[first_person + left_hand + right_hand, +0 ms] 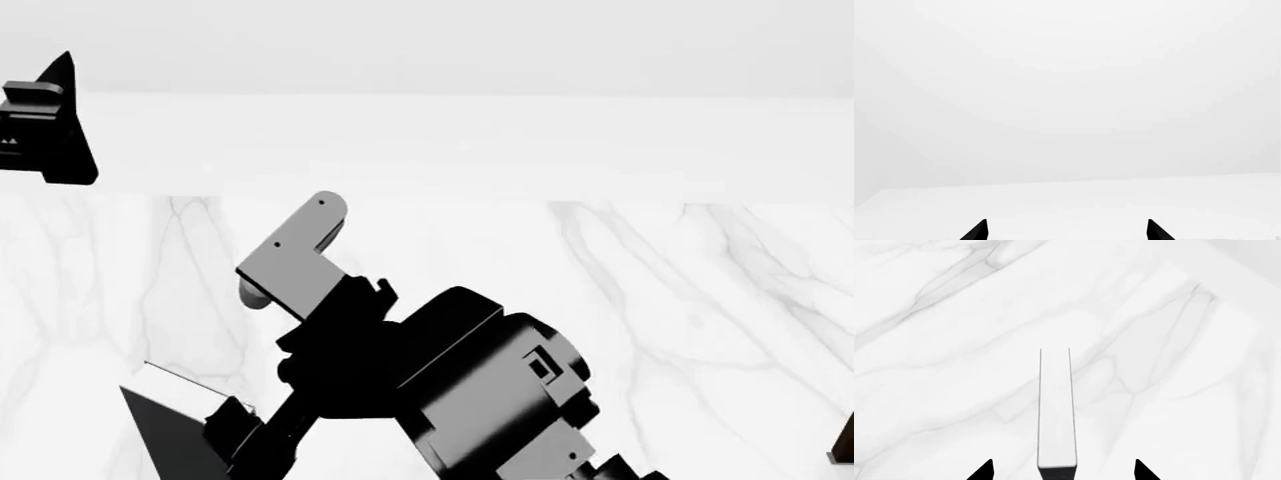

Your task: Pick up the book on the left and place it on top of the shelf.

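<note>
Marble table (pixel 941 340), right hand (pixel 1063 471) holding book (pixel 1056 415)

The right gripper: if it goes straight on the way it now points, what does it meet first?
Probably the marble surface. The right gripper points at it, with the book edge-on between its tips. How far off the surface lies is unclear.

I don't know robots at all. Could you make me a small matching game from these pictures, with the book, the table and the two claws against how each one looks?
1. book
2. table
3. left gripper
4. right gripper

A. white marble with grey veins
B. fingertips apart, nothing between them
C. thin, showing a pale page edge
D. the book lies between its fingertips

Pairs: 1-C, 2-A, 3-B, 4-D
</note>
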`<state>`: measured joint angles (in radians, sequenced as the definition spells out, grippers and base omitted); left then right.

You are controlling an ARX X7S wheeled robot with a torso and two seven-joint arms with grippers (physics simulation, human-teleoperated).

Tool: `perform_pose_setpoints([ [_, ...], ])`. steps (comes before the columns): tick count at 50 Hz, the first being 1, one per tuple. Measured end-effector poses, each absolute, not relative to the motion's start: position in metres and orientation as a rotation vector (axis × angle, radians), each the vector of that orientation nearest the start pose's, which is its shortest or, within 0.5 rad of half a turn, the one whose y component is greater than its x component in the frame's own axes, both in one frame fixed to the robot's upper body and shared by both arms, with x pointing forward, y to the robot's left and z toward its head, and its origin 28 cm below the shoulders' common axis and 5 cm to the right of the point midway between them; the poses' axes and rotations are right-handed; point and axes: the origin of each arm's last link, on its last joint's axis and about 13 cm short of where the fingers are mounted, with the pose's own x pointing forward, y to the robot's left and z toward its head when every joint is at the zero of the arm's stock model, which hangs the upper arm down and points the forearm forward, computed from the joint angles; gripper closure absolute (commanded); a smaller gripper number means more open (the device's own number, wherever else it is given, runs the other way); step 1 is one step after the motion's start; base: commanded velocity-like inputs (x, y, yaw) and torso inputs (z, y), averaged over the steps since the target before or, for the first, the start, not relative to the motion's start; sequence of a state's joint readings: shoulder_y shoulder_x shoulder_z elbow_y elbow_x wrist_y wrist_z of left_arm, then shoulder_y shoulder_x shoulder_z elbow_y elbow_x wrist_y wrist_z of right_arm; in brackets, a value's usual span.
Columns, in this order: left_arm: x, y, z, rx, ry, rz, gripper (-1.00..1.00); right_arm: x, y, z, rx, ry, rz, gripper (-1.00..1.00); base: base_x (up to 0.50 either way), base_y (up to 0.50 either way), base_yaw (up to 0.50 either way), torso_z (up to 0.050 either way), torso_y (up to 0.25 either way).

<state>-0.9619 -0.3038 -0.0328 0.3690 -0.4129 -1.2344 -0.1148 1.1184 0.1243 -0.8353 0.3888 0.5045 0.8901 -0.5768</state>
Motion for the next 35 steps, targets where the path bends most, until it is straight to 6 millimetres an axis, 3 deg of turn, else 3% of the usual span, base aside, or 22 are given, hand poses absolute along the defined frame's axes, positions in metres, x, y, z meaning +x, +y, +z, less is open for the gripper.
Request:
perform_pose_setpoints([
  [35, 0.297, 0.260, 0.271, 0.033, -0.080, -0.019, -1.00, 0.372, -0.007, 0.140, -0.344, 0.586, 1.110, -1.00, 0.00, 0.00, 0.00, 0.000, 0.000],
])
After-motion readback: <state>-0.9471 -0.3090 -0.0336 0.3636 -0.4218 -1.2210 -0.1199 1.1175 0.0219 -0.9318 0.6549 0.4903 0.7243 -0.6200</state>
